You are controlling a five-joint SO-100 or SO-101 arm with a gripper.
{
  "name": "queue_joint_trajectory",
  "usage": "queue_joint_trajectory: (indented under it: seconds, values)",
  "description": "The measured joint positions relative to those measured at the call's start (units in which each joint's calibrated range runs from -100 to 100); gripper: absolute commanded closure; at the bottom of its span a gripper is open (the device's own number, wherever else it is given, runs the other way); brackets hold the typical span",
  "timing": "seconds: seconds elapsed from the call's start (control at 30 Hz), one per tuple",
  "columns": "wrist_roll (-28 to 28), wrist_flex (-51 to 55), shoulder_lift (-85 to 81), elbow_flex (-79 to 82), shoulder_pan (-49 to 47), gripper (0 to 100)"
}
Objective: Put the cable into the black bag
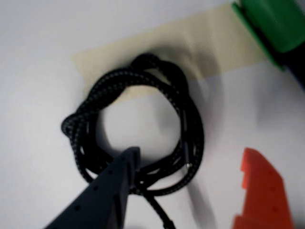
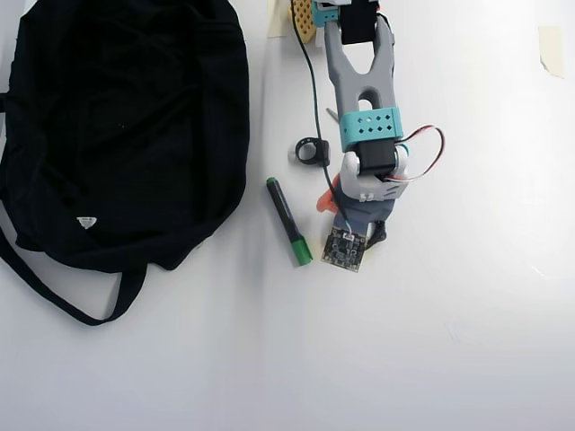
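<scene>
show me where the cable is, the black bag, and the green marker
cable (image 1: 188, 119), wrist view, right side of the coiled loop
black bag (image 2: 126, 117), overhead view, middle of the fabric body
green marker (image 2: 289, 222), overhead view, midway along the barrel

A hobby or lab bench: plain white table (image 2: 467, 341) with masking-tape marks (image 2: 550, 47) and a 3D-printed arm (image 2: 364, 99).

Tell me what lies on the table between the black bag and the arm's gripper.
In the overhead view, a green marker lies on the white table between the black bag and the gripper. A small black ring sits further up, nearer the arm.
</scene>
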Motion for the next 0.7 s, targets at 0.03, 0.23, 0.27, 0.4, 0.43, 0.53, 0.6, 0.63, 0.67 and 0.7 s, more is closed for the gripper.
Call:
queue_joint_trajectory:
  seconds: [0.03,0.23,0.27,0.4,0.43,0.53,0.6,0.63,0.67,0.7]
  values:
    - [0.0,0.0,0.2,-0.2,0.1,73]
    - [0.0,0.0,2.8,-2.0,0.2,73]
    - [0.0,0.0,3.3,-2.3,0.1,73]
    - [0.0,0.0,4.6,-3.2,0.1,73]
    - [0.0,0.0,4.8,-3.3,0.2,73]
    - [0.0,0.0,5.4,-3.4,0.3,73]
    - [0.0,0.0,5.8,-3.5,0.1,73]
    - [0.0,0.0,6.1,-3.7,0.1,73]
    - [0.0,0.0,6.2,-3.9,0.1,73]
    - [0.0,0.0,6.2,-4.1,0.1,73]
